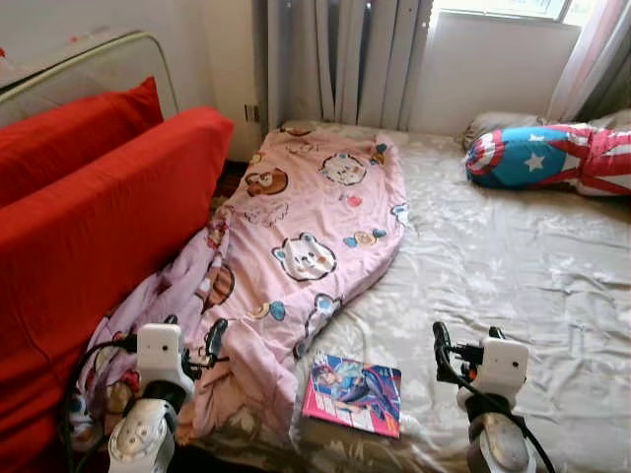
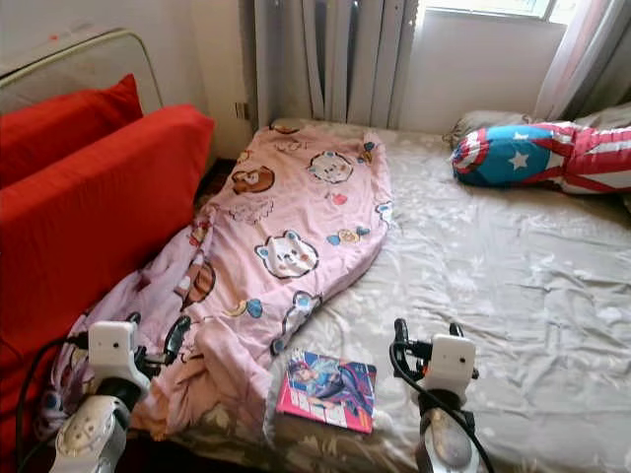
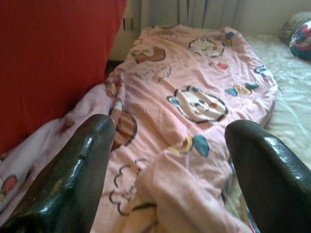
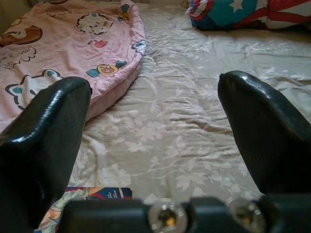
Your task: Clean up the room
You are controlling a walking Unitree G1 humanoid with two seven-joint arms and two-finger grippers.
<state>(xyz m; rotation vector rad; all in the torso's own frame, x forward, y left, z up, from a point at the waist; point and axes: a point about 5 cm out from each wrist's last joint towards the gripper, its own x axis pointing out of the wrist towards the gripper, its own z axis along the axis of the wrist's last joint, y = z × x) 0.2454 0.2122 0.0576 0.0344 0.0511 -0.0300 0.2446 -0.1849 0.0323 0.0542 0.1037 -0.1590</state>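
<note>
Left wrist view, left hand wide over pink blanket, right hand wide near book

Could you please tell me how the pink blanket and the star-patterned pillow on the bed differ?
The pink blanket carries cartoon animal faces; the star-patterned pillow is blue with white stars and red-and-white stripes. The blanket lies long along the bed's left side, spilling off the near corner by the red sofa; the pillow sits plump at the far right. Both rest on the pale floral sheet.
</note>
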